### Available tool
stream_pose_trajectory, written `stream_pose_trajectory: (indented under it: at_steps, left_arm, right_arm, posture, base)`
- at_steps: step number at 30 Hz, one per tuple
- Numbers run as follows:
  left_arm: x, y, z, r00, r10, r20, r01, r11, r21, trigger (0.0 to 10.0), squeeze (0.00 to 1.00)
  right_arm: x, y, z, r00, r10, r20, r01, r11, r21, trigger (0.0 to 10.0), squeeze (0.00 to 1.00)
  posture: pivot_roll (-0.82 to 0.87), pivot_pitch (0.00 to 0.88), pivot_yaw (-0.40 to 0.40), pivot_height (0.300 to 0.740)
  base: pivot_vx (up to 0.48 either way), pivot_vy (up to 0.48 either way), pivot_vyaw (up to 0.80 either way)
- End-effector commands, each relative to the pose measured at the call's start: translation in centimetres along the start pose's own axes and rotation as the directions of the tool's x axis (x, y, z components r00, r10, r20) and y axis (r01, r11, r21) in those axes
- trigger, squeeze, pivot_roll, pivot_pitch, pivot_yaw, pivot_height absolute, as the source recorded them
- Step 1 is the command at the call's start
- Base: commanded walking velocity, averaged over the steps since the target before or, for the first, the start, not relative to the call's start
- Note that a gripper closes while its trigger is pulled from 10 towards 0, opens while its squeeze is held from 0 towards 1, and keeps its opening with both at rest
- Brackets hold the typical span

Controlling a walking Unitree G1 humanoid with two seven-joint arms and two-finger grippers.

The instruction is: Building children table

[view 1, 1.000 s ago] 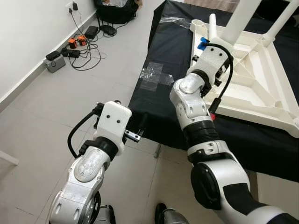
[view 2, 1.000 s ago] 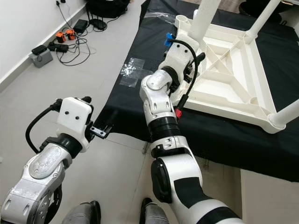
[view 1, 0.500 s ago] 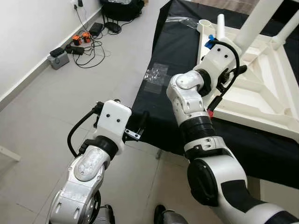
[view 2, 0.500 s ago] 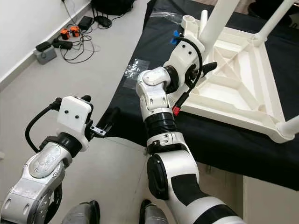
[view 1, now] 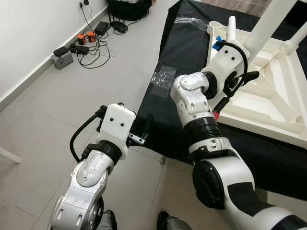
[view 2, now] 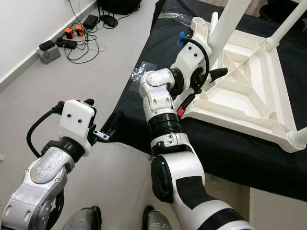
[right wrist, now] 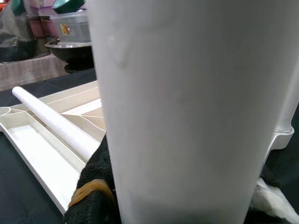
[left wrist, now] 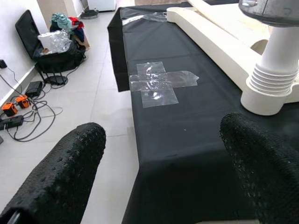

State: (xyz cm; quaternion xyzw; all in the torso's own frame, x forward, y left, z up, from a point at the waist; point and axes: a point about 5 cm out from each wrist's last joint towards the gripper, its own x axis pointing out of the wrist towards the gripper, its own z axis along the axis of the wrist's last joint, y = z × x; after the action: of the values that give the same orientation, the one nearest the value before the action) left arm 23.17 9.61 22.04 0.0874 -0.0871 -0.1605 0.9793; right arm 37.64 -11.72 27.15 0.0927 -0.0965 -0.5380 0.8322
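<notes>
Grey tile floor [view 1: 57, 100], black-clothed table [view 1: 180, 62]. Left end effector [view 1: 144, 128] nearest, fingers [left wrist: 60, 172] spread wide, empty, just off table edge. Clear tape [left wrist: 161, 84] on cloth ahead. Right end effector [view 2: 211, 72] clamped round white leg [right wrist: 187, 107] standing on upturned white tabletop [view 2: 249, 76]. Cables [view 1: 88, 43] far by wall.

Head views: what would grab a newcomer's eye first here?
The upturned white tabletop on the black-draped table, legs pointing up, with the right gripper clamped on the near table leg. Then the left gripper, open, at the table's near edge.
</notes>
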Motion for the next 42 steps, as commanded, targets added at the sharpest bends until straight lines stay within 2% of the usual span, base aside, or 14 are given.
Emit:
stream_pose_trajectory:
  at_steps: [1, 9, 13, 16, 21, 29, 30, 32, 33, 34, 36, 42]
  left_arm:
    - [-0.1, -0.2, -0.3, 1.0, -0.013, -0.011, 0.013, 1.0, 0.0, 10.0, 0.0]
    - [-0.1, -0.2, -0.3, 1.0, -0.012, -0.012, 0.012, 1.0, 0.001, 10.0, 0.0]
    - [-0.1, -0.2, -0.2, 1.0, -0.01, -0.008, 0.01, 1.0, 0.002, 10.0, 0.0]
    - [-0.1, -0.2, -0.2, 1.0, -0.01, -0.008, 0.01, 1.0, 0.002, 10.0, 0.0]
    - [0.0, -0.1, -0.2, 1.0, -0.008, -0.005, 0.008, 1.0, 0.003, 10.0, 0.0]
    - [0.0, -0.3, -0.3, 1.0, -0.019, -0.013, 0.018, 1.0, -0.005, 10.0, 0.0]
    - [-0.1, -0.4, -0.4, 0.999, -0.037, -0.023, 0.037, 0.999, -0.018, 10.0, 0.0]
    - [-0.5, -1.7, -1.0, 0.986, -0.158, -0.056, 0.155, 0.986, -0.059, 10.0, 0.0]
    - [-1.0, -2.8, -1.3, 0.964, -0.257, -0.073, 0.251, 0.964, -0.086, 10.0, 0.0]
    - [-1.0, -2.8, -1.3, 0.964, -0.257, -0.073, 0.251, 0.964, -0.086, 10.0, 0.0]
    - [-1.6, -3.9, -1.6, 0.929, -0.361, -0.084, 0.35, 0.929, -0.12, 10.0, 0.0]
    - [-2.2, -4.6, -2.1, 0.895, -0.434, -0.104, 0.418, 0.897, -0.144, 10.0, 0.0]
  right_arm:
    - [1.3, -2.1, -4.8, 0.991, -0.071, -0.111, 0.05, 0.982, -0.182, 10.0, 0.0]
    - [1.0, -1.8, -4.6, 0.987, -0.076, -0.141, 0.05, 0.982, -0.18, 10.0, 0.0]
    - [1.6, -1.9, -4.2, 0.976, -0.134, -0.174, 0.106, 0.981, -0.16, 10.0, 0.0]
    - [1.6, -1.9, -4.2, 0.976, -0.134, -0.174, 0.106, 0.981, -0.16, 10.0, 0.0]
    - [2.1, -2.7, -4.4, 0.967, -0.22, -0.129, 0.19, 0.96, -0.207, 10.0, 0.0]
    - [1.7, -2.7, -4.8, 0.973, -0.19, -0.13, 0.162, 0.966, -0.201, 10.0, 0.0]
    - [1.6, -2.6, -4.7, 0.974, -0.185, -0.129, 0.157, 0.967, -0.2, 10.0, 0.0]
    - [1.5, -2.3, -4.3, 0.978, -0.171, -0.117, 0.146, 0.97, -0.194, 10.0, 0.0]
    - [1.5, -2.2, -4.2, 0.981, -0.164, -0.107, 0.141, 0.971, -0.191, 10.0, 0.0]
    - [1.5, -2.2, -4.2, 0.981, -0.164, -0.107, 0.141, 0.971, -0.191, 10.0, 0.0]
    - [1.4, -2.0, -4.0, 0.98, -0.159, -0.116, 0.137, 0.973, -0.184, 10.0, 0.0]
    - [1.3, -1.8, -3.9, 0.982, -0.149, -0.114, 0.126, 0.975, -0.183, 10.0, 0.0]
  posture:
    - [0.07, 0.26, -0.096, 0.74]
    - [0.07, 0.263, -0.094, 0.74]
    - [0.07, 0.265, -0.094, 0.74]
    - [0.07, 0.265, -0.094, 0.74]
    - [0.07, 0.269, -0.092, 0.74]
    - [0.08, 0.27, -0.091, 0.74]
    - [0.08, 0.27, -0.089, 0.74]
    - [0.08, 0.27, -0.089, 0.74]
    - [0.07, 0.269, -0.09, 0.74]
    - [0.07, 0.269, -0.09, 0.74]
    - [0.07, 0.268, -0.089, 0.74]
    - [0.07, 0.268, -0.089, 0.74]
  base:
    - [0.0, 0.0, 0.0]
    - [0.0, 0.0, 0.0]
    - [0.0, 0.0, 0.0]
    - [0.0, 0.0, 0.0]
    - [0.0, 0.0, 0.0]
    - [0.0, 0.0, 0.0]
    - [0.0, 0.0, 0.0]
    - [0.0, 0.0, 0.0]
    - [0.0, 0.0, 0.0]
    - [0.0, 0.0, 0.0]
    - [0.0, 0.0, 0.0]
    - [0.0, 0.0, 0.0]
